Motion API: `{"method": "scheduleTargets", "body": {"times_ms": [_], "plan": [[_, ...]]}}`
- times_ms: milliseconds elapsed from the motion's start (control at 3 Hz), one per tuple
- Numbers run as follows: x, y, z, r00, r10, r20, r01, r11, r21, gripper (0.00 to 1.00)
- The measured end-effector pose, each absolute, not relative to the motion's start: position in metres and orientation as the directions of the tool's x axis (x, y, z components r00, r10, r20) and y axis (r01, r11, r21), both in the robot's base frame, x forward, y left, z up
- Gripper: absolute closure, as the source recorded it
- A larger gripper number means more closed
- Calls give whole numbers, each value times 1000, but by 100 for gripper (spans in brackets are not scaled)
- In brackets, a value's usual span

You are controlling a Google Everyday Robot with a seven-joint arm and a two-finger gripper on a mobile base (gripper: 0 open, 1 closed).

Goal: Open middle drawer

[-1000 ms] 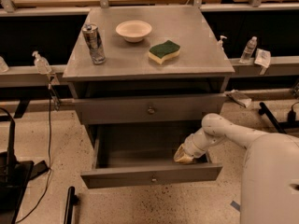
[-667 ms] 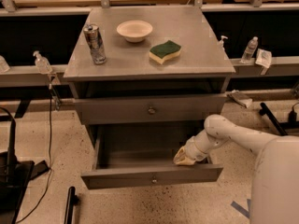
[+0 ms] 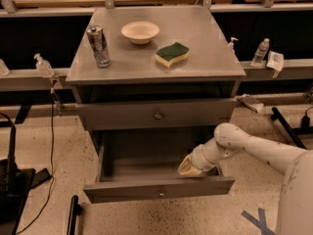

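Note:
The middle drawer (image 3: pixel 159 189) is a grey metal drawer with a slim wide front and a small round knob (image 3: pixel 161 194). It stands pulled out below the shut top drawer (image 3: pixel 156 114), and its shallow grey tray (image 3: pixel 142 166) shows bare. My gripper (image 3: pixel 189 167) is on a white arm (image 3: pixel 254 148) that comes in from the right. It sits low inside the tray at its right side, just behind the drawer front. The bottom drawer is hidden under the open one.
On the cabinet top (image 3: pixel 205 43) stand a metal can (image 3: pixel 98 45), a white bowl (image 3: pixel 140 32) and a green-and-yellow sponge (image 3: pixel 172 54). Small bottles (image 3: pixel 43 65) (image 3: pixel 262 52) stand on rails either side. A black stand and cables (image 3: pixel 10 180) lie on the floor at left.
My gripper has shifted slightly left, toward the drawer front. The drawer stays pulled out about the same.

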State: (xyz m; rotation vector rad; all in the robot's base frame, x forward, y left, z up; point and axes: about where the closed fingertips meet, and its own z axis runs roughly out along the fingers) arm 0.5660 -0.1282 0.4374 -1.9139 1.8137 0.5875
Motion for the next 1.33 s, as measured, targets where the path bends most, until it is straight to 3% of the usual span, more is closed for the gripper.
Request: {"method": "scheduleTargets", "body": {"times_ms": [667,1333], "plan": [[592,-109,414,55,-827,-559,-998,-30,-54,100],[580,-116,381,-6,-844,-536,-999,-22,46,100]]}}
